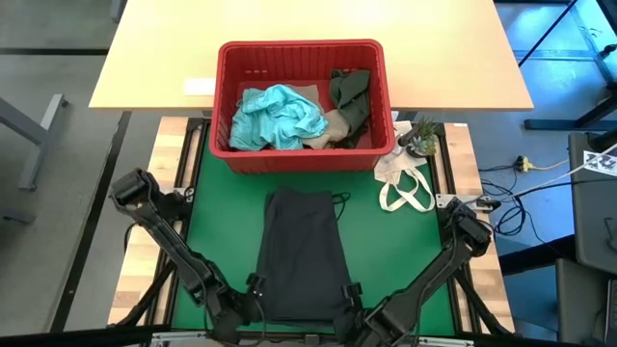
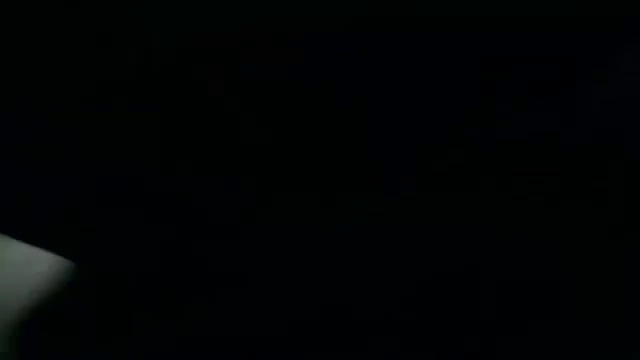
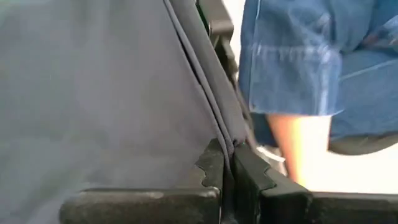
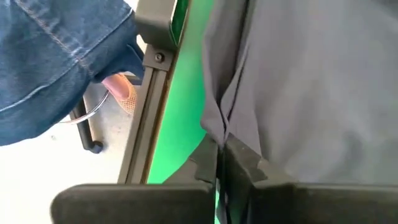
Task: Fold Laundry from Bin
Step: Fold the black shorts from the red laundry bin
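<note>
Gripping: dark garment (image 1: 301, 253) pinched at near corners, hem readied for a fold.
L gripper (image 3: 227, 163): clenched on cloth edge.
R gripper (image 4: 219, 163): same, opp. corner.
Bin (image 1: 303, 159): beyond grippers, remaining laundry inside.

the green mat (image 1: 217, 217) lies bare on both sides of the dark garment (image 1: 302, 253), so there is passing room along each flank. at its near corners both arms crowd in: the left gripper (image 3: 227, 163) and right gripper (image 4: 217, 155) are each clamped on the cloth's edge. at the far end the red bin (image 1: 301, 159) blocks the way, heaped with clothes. to its right a white bag (image 1: 405, 188) and small plant (image 1: 420, 138) fill that corner. a person in denim (image 3: 292, 56) stands just beside the near edge.
</note>
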Controlling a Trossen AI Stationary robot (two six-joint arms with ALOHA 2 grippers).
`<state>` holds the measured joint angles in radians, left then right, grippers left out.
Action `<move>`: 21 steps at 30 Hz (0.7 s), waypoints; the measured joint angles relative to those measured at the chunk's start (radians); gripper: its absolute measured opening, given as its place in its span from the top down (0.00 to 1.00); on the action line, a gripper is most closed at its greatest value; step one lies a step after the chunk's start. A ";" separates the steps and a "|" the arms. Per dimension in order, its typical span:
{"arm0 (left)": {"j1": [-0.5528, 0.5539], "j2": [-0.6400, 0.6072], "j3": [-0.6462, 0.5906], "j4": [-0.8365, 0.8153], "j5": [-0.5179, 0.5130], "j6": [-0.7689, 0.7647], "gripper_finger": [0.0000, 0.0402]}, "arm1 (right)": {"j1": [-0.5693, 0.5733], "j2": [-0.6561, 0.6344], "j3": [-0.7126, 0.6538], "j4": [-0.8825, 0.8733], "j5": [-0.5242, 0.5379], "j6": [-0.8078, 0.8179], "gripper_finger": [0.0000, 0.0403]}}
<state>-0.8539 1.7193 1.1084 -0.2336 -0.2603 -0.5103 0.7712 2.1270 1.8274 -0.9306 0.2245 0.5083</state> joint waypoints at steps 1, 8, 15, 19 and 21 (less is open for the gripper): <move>0.000 -0.016 0.000 -0.002 0.001 -0.008 0.98 | 0.000 0.000 0.020 -0.019 0.000 0.000 0.97; 0.000 -0.130 0.000 0.000 -0.004 -0.020 0.98 | 0.001 -0.002 0.190 -0.137 0.040 -0.028 0.98; 0.000 -0.224 0.001 -0.011 -0.074 -0.004 0.98 | -0.001 -0.002 0.335 -0.308 0.211 -0.114 0.99; 0.001 -0.268 0.001 -0.050 -0.142 -0.003 0.98 | -0.020 -0.002 0.380 -0.411 0.340 -0.115 0.98; 0.003 -0.287 0.002 -0.081 -0.193 -0.002 0.98 | -0.041 -0.002 0.390 -0.463 0.385 -0.115 0.98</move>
<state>-0.8509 1.4322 1.1099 -0.3144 -0.4538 -0.5124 0.7298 2.1246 2.2175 -1.3933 0.6091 0.3931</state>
